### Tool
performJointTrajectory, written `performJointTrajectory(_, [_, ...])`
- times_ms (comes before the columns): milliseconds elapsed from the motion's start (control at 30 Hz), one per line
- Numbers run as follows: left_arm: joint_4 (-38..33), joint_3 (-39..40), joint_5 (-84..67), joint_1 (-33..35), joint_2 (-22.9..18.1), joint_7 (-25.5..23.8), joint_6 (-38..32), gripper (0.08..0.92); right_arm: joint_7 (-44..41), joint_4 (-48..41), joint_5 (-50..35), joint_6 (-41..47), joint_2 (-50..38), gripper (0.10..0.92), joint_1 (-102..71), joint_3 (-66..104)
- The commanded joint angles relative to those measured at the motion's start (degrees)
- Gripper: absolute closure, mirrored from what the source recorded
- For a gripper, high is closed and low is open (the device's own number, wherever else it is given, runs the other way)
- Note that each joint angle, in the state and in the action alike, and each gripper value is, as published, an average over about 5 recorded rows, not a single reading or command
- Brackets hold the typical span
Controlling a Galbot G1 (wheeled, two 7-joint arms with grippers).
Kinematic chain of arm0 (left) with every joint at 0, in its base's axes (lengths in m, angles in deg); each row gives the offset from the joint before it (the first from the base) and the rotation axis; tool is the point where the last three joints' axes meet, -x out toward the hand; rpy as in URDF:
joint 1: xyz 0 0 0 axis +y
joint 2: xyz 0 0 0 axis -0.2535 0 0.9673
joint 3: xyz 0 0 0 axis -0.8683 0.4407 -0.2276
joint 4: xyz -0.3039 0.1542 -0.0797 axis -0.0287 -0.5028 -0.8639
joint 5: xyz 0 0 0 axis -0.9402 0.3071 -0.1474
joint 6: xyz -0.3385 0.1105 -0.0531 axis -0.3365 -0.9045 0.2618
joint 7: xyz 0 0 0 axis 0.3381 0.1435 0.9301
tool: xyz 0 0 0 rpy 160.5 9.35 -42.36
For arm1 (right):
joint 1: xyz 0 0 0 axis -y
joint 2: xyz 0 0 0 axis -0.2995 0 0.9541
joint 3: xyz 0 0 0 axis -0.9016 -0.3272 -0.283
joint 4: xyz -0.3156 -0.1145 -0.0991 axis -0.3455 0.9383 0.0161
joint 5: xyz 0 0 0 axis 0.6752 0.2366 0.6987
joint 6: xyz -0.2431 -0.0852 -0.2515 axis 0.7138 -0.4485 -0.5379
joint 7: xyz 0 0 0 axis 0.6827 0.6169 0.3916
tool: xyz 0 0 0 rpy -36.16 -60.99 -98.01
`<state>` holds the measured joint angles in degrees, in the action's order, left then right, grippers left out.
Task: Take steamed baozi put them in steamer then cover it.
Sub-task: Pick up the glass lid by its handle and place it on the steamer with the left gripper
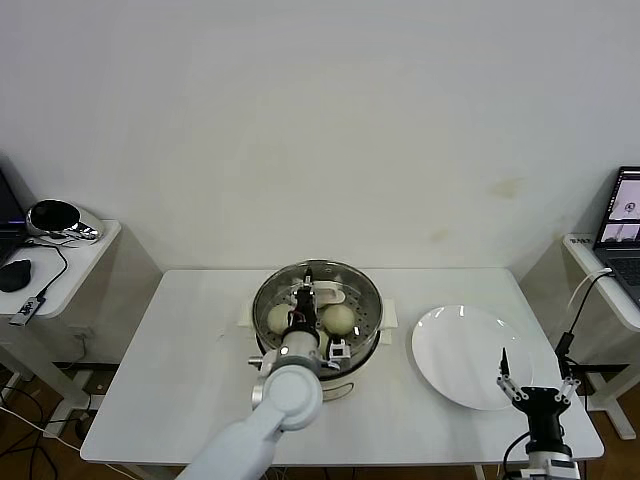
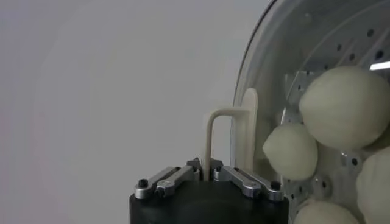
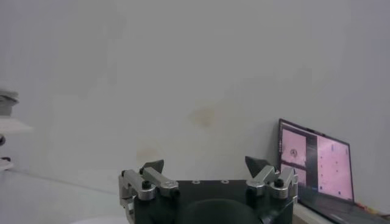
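While left gripper fingers clamp cover handle over steamer, baozi inside, covering underway; next release. Right gripper idle, fingers apart.

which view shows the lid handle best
The left wrist view: the cover's white handle rises close up from the left gripper, shut on it. The head view shows only a bit of it behind that gripper over the steamer. The right wrist view misses it.
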<state>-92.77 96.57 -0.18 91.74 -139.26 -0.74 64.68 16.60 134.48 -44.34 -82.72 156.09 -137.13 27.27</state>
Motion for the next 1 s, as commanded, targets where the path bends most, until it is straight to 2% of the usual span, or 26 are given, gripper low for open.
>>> performJointTrajectory(33, [1.1,-0.5,0.4,0.3,-0.8,0.6,-0.4,0.848,-0.1,0.0,-0.2,-0.1,-0.2,0.203,-0.1,0.0])
performJointTrajectory(500, [0.9,-1.2,1.0,1.3,-1.2,2.3,-1.1,0.836,-0.2,0.0,-0.3,-0.3,-0.3,0.203,0.0,-0.2])
performJointTrajectory(767, [-0.3,-1.5,1.5,2.3,-0.7,3.4,-2.0,0.627,-0.3,0.2,-0.2,-0.3,-0.2,0.203,-0.1,-0.4])
performJointTrajectory(1000, [-6.2,-1.8,0.6,6.1,1.0,4.3,-2.1,0.428,-0.3,0.3,-0.2,-0.3,-0.2,0.203,-0.1,-0.5])
